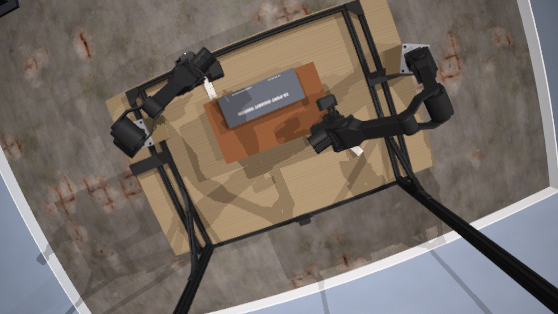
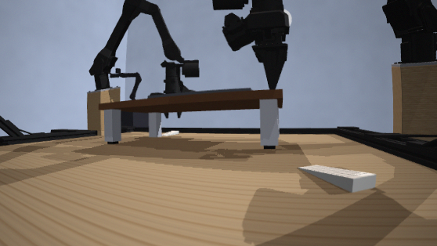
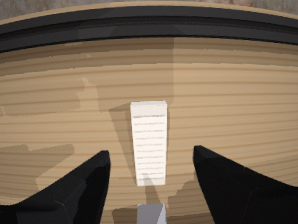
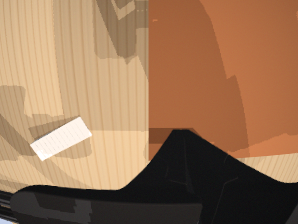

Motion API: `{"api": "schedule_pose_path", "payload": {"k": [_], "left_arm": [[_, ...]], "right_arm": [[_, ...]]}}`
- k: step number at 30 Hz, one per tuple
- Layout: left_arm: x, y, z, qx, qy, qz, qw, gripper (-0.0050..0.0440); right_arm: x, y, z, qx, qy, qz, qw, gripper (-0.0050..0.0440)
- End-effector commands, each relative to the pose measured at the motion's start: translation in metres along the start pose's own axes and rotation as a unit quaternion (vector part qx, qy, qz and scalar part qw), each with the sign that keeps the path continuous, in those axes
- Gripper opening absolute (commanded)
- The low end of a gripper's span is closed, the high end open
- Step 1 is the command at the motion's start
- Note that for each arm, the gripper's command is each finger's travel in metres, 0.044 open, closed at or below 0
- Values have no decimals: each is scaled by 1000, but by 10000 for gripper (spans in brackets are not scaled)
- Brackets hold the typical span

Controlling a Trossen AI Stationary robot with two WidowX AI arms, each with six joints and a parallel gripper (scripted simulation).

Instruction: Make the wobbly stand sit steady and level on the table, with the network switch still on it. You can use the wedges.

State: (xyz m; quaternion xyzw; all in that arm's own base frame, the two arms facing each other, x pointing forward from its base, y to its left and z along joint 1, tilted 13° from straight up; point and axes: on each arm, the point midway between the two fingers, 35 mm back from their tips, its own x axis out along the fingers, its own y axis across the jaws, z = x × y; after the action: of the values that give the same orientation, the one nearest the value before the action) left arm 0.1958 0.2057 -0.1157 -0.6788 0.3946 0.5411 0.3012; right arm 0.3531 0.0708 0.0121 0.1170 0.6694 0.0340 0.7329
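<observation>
Nr wedge [image 1: 357, 150] [image 2: 337, 178] [image 4: 61, 139] flat, apart from stand [image 1: 250, 145] [image 2: 196, 103] [image 4: 200, 75]. R gripper [image 1: 318, 142] [image 2: 272, 88] [image 4: 182, 131] clenched, empty, pointing straight down at stand's nr corner; contact unclear. Switch [image 1: 262, 99] [image 2: 223, 92] atop stand. L gripper [image 1: 209, 64] [image 2: 172, 115] [image 3: 151, 151] pointing down beyond stand, fingers apart, astride far wedge [image 1: 210, 87] [image 2: 171, 133] [image 3: 150, 135], nothing grasped.

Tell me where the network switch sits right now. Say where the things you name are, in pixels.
In the top view, the network switch [image 1: 262, 97] [image 2: 219, 92] lies on the orange-brown stand [image 1: 245, 145] [image 2: 196, 103], toward its upper long edge, between the left gripper [image 1: 212, 70] and the right gripper [image 1: 314, 142] [image 2: 272, 88].

And here the closed right gripper [image 4: 179, 137] overlaps the orange-brown stand top [image 4: 200, 75], a white wedge [image 4: 61, 139] well apart on the wood!
</observation>
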Motion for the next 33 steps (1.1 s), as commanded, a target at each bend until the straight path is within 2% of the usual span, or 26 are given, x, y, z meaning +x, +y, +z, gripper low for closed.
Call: {"api": "schedule_pose_path", "payload": {"k": [1, 2, 33], "left_arm": [[0, 0, 0, 0, 0, 0, 1000, 237], [0, 0, 0, 0, 0, 0, 1000, 237], [0, 0, 0, 0, 0, 0, 1000, 237]], "right_arm": [[1, 1, 0, 2, 0, 1, 1000, 0], [17, 1, 0, 2, 0, 1, 1000, 0], [20, 1, 0, 2, 0, 1, 1000, 0]]}}
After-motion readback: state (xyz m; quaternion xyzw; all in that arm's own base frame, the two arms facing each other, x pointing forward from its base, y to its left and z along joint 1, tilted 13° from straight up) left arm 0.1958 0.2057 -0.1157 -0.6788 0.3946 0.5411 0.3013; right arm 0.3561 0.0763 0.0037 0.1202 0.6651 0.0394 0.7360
